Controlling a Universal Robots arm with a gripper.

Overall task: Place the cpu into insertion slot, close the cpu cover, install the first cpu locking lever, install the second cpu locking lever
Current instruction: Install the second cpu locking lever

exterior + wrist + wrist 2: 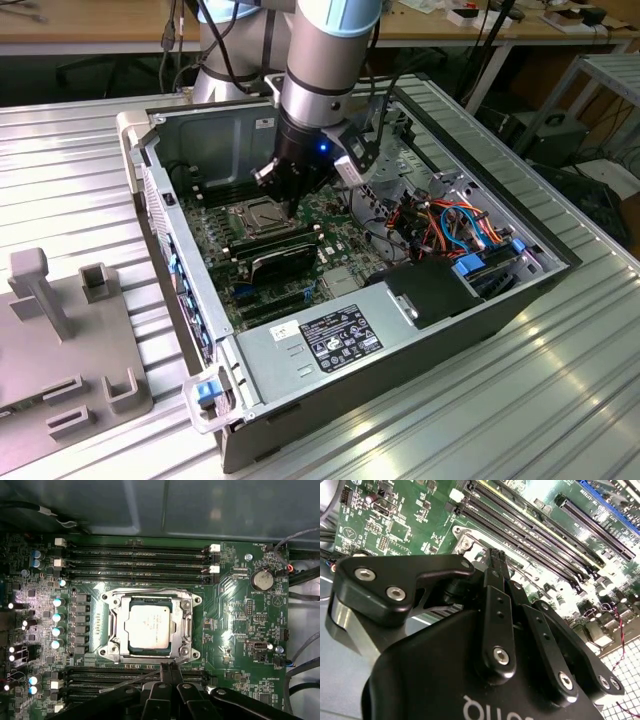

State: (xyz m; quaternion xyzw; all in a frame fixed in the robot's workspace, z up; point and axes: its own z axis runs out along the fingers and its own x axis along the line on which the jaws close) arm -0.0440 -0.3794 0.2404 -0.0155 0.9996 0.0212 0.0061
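the black jaws are pressed together just beside the thin grey metal cover, which lies closed around the dull silver square cpu.

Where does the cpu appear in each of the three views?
Exterior view: the cpu sits in its socket on the motherboard, just below the gripper.
First wrist view: at the picture's centre, framed by the cpu cover.
Second wrist view: I cannot make it out behind the gripper.
Shared landmark: the black memory slots beside the socket.
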